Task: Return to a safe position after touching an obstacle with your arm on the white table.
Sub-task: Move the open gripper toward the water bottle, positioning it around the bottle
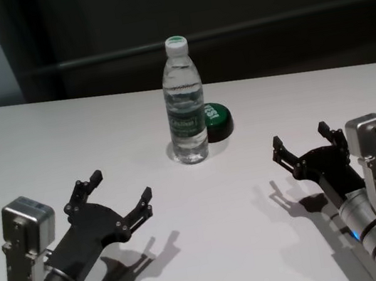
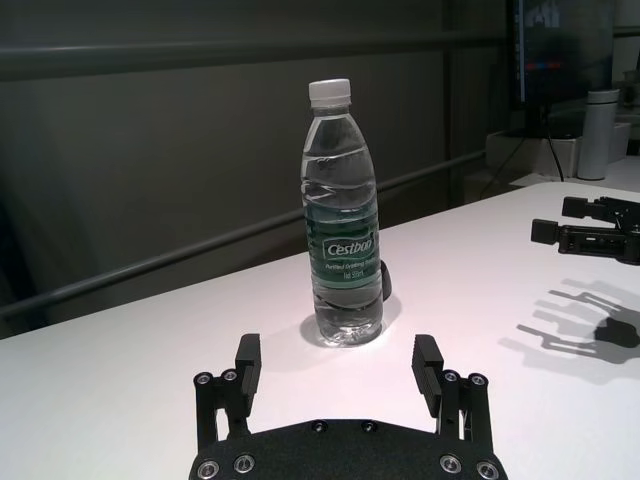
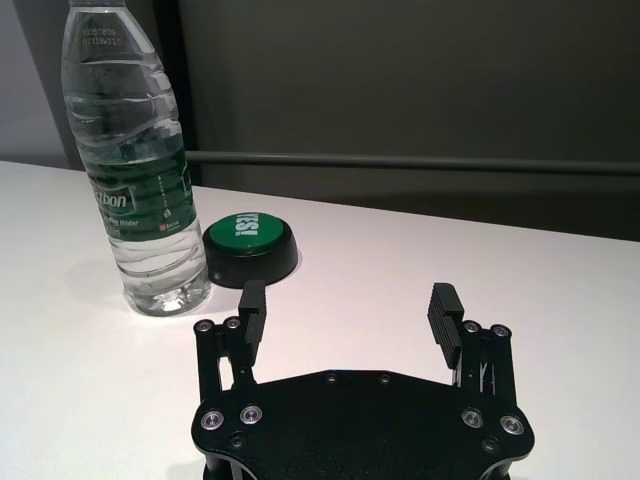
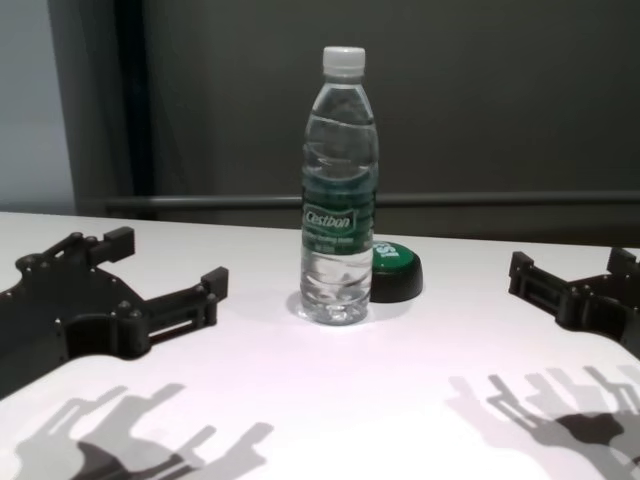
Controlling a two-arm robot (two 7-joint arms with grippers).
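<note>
The obstacle, a tall clear water bottle [image 1: 185, 105] with a white cap and a green label, stands upright near the middle of the white table [image 1: 44, 143]. It also shows in the left wrist view [image 2: 342, 235], the right wrist view [image 3: 140, 170] and the chest view [image 4: 340, 190]. My left gripper [image 1: 120, 188] is open and empty, above the table, nearer me and left of the bottle, apart from it. My right gripper [image 1: 302, 141] is open and empty at the right, also apart from the bottle.
A low round black button with a green top [image 1: 216, 121] sits just right of and behind the bottle; it also shows in the right wrist view [image 3: 250, 245]. A dark wall and a rail run behind the table's far edge.
</note>
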